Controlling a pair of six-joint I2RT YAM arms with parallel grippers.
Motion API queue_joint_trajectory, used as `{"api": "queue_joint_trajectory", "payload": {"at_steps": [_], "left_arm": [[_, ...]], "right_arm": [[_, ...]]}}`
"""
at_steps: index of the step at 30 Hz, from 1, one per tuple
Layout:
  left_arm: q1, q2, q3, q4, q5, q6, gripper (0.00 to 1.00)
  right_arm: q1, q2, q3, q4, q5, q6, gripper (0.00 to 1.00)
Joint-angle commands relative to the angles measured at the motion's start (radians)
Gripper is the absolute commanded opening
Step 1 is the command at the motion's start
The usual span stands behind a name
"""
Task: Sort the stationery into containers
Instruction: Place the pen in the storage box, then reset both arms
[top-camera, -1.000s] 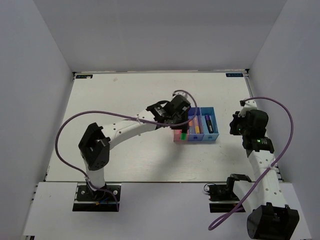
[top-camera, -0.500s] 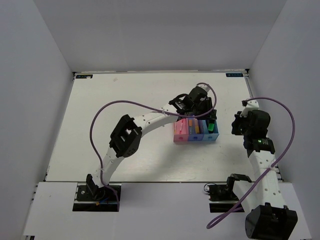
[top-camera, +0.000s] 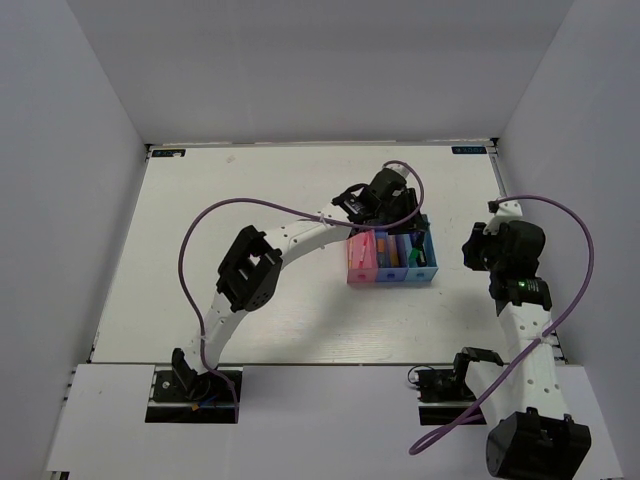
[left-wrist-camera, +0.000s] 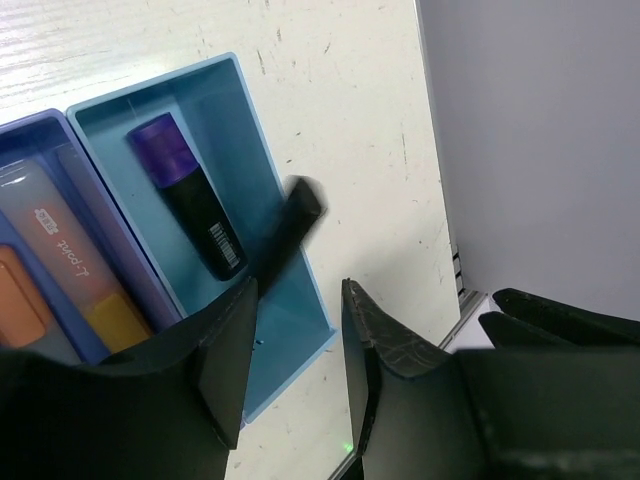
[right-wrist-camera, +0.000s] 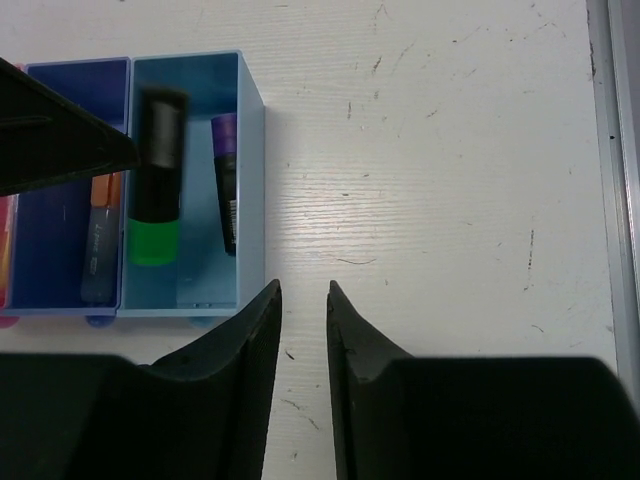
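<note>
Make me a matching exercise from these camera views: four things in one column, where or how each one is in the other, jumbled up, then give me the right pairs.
Things:
1. purple-capped marker
2. green-capped marker
3. grey-orange marker
4. right gripper

Places or states:
A. over bare table, beside the light blue bin
B. in the dark blue bin
C. motion-blurred, at the light blue bin
D. sharp, lying in the light blue bin

Pairs: 1-D, 2-C, 3-B, 4-A.
</note>
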Motion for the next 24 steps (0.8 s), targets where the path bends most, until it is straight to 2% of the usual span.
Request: {"api": "queue_joint_trajectory", "payload": {"at_steps": [1, 7, 9, 10, 11, 14, 15, 16, 17, 18, 19, 20, 24], "left_arm": [[0.003, -0.014, 0.028, -0.002, -0.005, -0.001, 0.49], [0.005, -0.043, -0.006, 0.004, 0.001, -0.001, 0.49], [0.005, -0.072, -0.037, 0.010, -0.010, 0.012, 0.48], [0.005, -0.098, -0.070, 0.010, -0.017, 0.017, 0.44], [0.003, -0.145, -0.116, 0.009, -0.027, 0.025, 0.40], [-0.002, -0.316, -0.262, -0.052, -0.106, 0.120, 0.21], [-0.005, -0.357, -0.299, -0.069, -0.147, 0.141, 0.21], [-0.008, -0.450, -0.340, -0.097, -0.198, 0.199, 0.24], [-0.009, -0.548, -0.480, -0.121, -0.221, 0.215, 0.31], [-0.009, -0.592, -0.526, -0.134, -0.264, 0.223, 0.62], [-0.006, -0.733, -0.651, -0.172, -0.302, 0.262, 0.86], [-0.002, -0.774, -0.690, -0.204, -0.316, 0.273, 1.00], [0.049, -1.040, -0.917, -0.336, -0.401, 0.307, 1.00]], "right_arm": [[-0.012, -0.012, 0.001, 0.013, -0.026, 0.003, 0.28], [-0.028, -0.009, 0.001, 0.013, -0.040, 0.005, 0.35], [-0.032, -0.006, -0.001, 0.013, -0.048, 0.005, 0.48], [-0.038, -0.006, -0.002, 0.008, -0.063, 0.003, 0.56], [-0.037, -0.008, -0.001, 0.006, -0.071, 0.002, 0.74], [-0.040, -0.016, -0.007, 0.022, -0.050, 0.002, 0.90], [-0.042, -0.020, -0.007, 0.025, -0.025, 0.020, 0.90], [-0.040, -0.023, -0.005, 0.022, 0.012, 0.073, 0.90], [-0.040, -0.025, 0.012, 0.010, 0.038, 0.114, 0.90], [-0.042, -0.034, 0.019, 0.000, 0.062, 0.126, 0.90], [-0.039, -0.040, 0.025, -0.021, 0.064, 0.158, 0.90], [-0.039, -0.057, 0.022, -0.023, 0.044, 0.160, 0.90], [-0.040, -0.153, -0.036, 0.012, -0.075, 0.094, 0.90]]}}
